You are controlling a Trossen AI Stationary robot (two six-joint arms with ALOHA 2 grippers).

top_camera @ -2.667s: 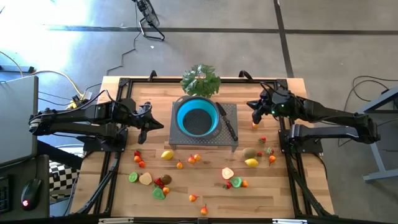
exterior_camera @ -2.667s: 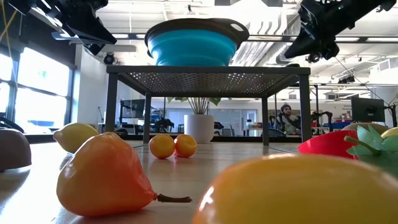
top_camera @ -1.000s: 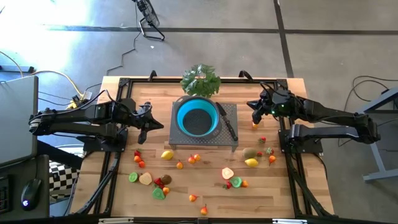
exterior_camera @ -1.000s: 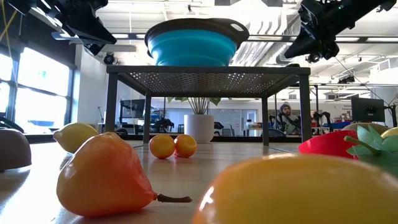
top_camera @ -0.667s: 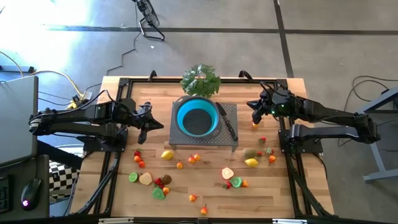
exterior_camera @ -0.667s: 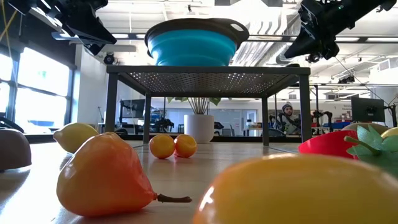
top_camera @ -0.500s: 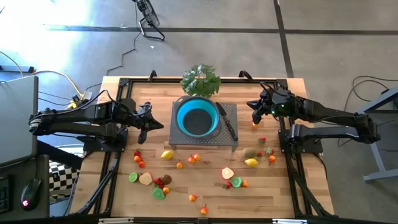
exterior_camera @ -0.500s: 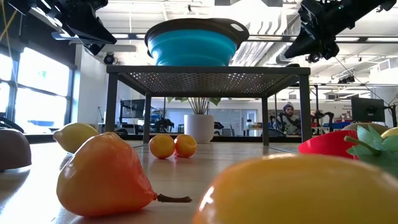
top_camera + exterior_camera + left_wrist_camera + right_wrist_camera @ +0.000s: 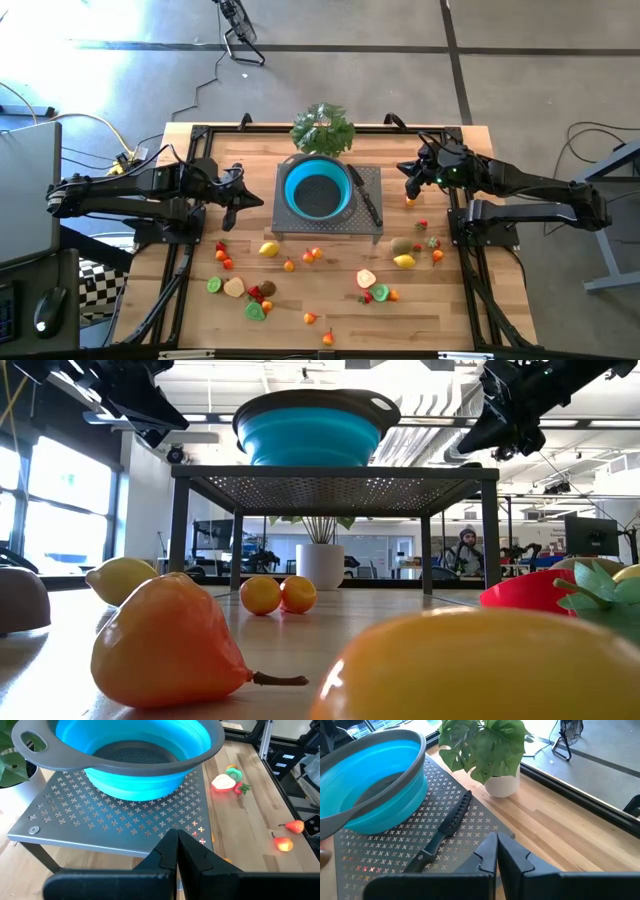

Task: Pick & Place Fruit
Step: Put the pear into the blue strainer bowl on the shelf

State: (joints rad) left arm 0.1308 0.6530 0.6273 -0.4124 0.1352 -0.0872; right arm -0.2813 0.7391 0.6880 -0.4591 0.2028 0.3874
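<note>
The landmark here is the collapsible blue bowl with a grey rim (image 9: 317,189). It stands on a perforated grey metal rack (image 9: 368,226) in the middle of the wooden table (image 9: 470,300). The bowl looks empty, so I judge that the task has not yet started.

The small toy fruits (image 9: 269,249) lie scattered on the table in front of the rack, well apart from the bowl, and two orange ones are just in front of the rack in the low view.

The left gripper (image 9: 231,208) hangs beside the bowl on its left, above the table, with fingers pressed together and holding nothing. The right gripper (image 9: 408,182) hangs on the bowl's right, also closed and empty.

A black-handled knife (image 9: 366,201) lies on the rack just beside the bowl, on the right side. The right arm could knock it off when it brings fruit to the bowl. The rack is raised, so a low approach could hit its edge. The fruits are round and small, so closed fingers would only push them away.
</note>
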